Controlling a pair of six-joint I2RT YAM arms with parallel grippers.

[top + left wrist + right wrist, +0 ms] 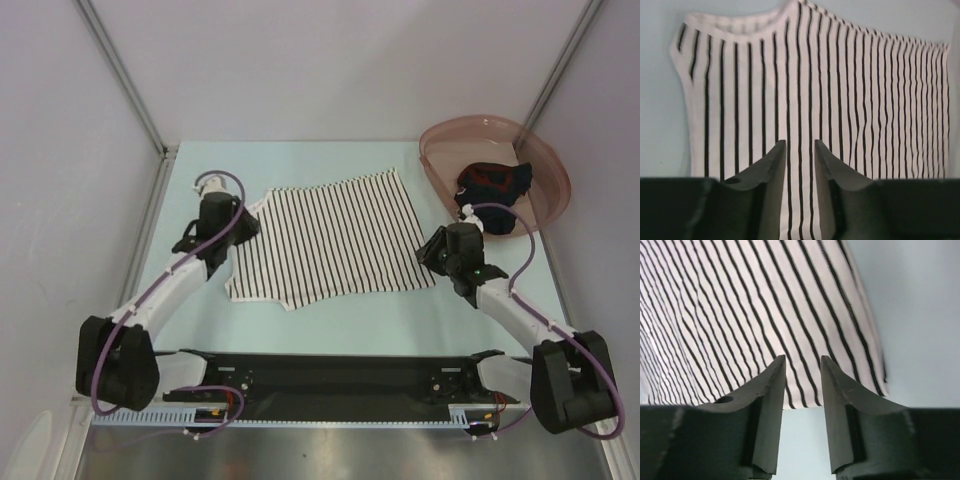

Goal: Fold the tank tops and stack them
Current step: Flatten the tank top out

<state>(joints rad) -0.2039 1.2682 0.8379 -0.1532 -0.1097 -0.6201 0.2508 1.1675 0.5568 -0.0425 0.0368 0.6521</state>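
Note:
A white tank top with thin black stripes (pixel 330 235) lies spread flat on the pale table. My left gripper (pixel 246 227) hovers over its left edge, jaws open a little. In the left wrist view the striped cloth (pixel 815 90) shows through the gap of that gripper (pixel 800 147). My right gripper (pixel 432 252) sits at the cloth's right edge, also open a little. In the right wrist view this gripper (pixel 802 362) has the hem of the striped top (pixel 740 305) beneath its tips and nothing pinched. A dark tank top with red parts (pixel 495 185) lies bunched in the basin.
The pink translucent basin (pixel 548 165) stands at the back right, just behind my right arm. Metal frame posts (pixel 125 80) rise at the back corners. A black rail (pixel 330 375) runs along the near edge between the arm bases.

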